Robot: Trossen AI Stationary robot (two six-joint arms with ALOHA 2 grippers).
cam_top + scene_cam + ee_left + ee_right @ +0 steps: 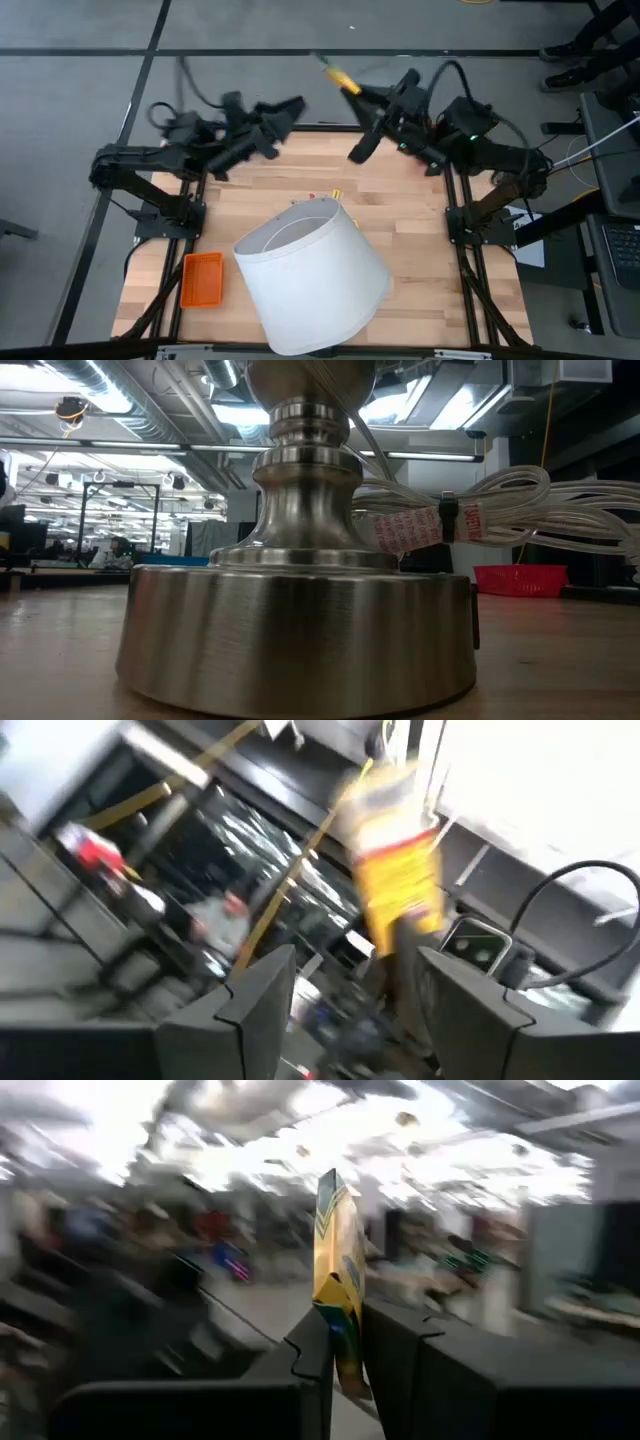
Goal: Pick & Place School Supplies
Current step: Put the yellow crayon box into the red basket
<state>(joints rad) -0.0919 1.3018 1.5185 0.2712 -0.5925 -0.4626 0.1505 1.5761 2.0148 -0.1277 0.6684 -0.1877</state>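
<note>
1. The right gripper (345,1345) holds a flat yellow box (340,1270) pinched edge-on between its dark fingers (310,1355); the box stands up out of the jaws, with green and blue print on its narrow face.
2. In the high view the right gripper (362,98) is raised at the far edge of the table (440,290), reaching past it over the grey floor, with the yellow box (346,82) sticking out beyond its tip.
3. The left gripper (285,112) is also lifted near the far edge, on the left half, pointing toward the right arm. Its fingers (265,1000) stand apart with nothing between them.
4. The left wrist view looks past those fingers at the yellow box (398,870), blurred, with a red band across it, held up by the other arm.
5. A white lampshade (312,275) lies tilted on the middle of the table, near the front.
6. An orange tray (202,279) lies flat on the table to the left of the shade, apart from it.
7. Small items (335,194), yellow and red, lie on the wood just behind the shade's narrow rim; too small to tell what they are.
8. The low view is filled by a brushed metal lamp base (300,630) with a bundled white cord (500,505); a red tray (520,579) sits farther back on the right.
</note>
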